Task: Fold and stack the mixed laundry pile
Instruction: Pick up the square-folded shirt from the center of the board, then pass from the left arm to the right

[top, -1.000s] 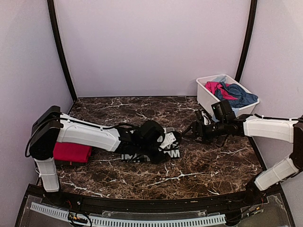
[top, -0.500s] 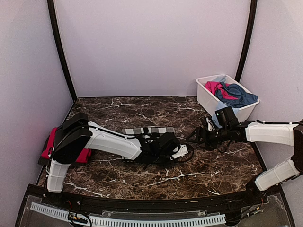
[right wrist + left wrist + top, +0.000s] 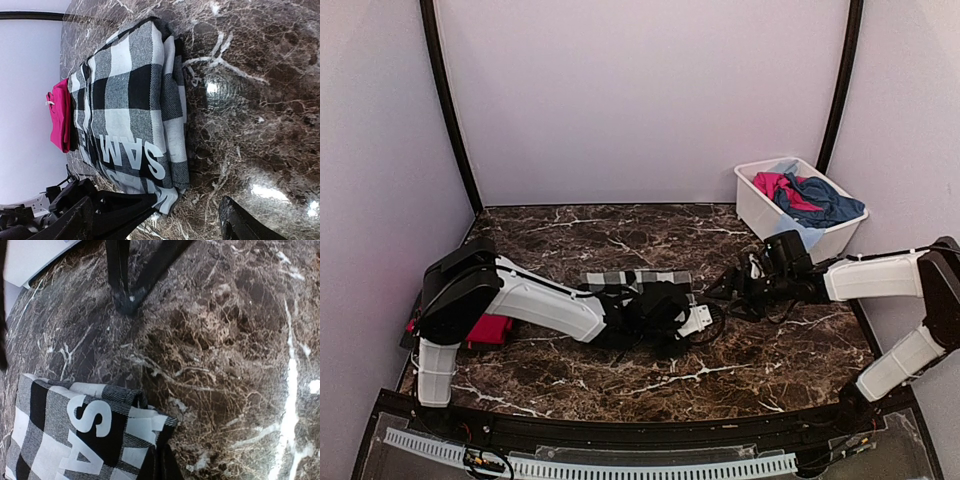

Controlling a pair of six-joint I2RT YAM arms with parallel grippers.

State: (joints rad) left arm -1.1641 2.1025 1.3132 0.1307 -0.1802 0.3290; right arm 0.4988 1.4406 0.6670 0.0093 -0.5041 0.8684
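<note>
- Folded black-and-white checked garment (image 3: 130, 100), white lettering up, lies flat mid-worktop (image 3: 770, 350).
- Left claw (image 3: 160, 467) clamped on its corner, arm stretched low.
- Right claw (image 3: 728, 290) at its 3 o'clock, jaws apart.

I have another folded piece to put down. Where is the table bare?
Bare marble: the back strip between the rear wall and the checked garment, left of the white tub; and the front stretch between the near edge and the left arm and right arm. Crowded: the centre, where both arms meet at the garment, and the left edge by the red tee.
</note>
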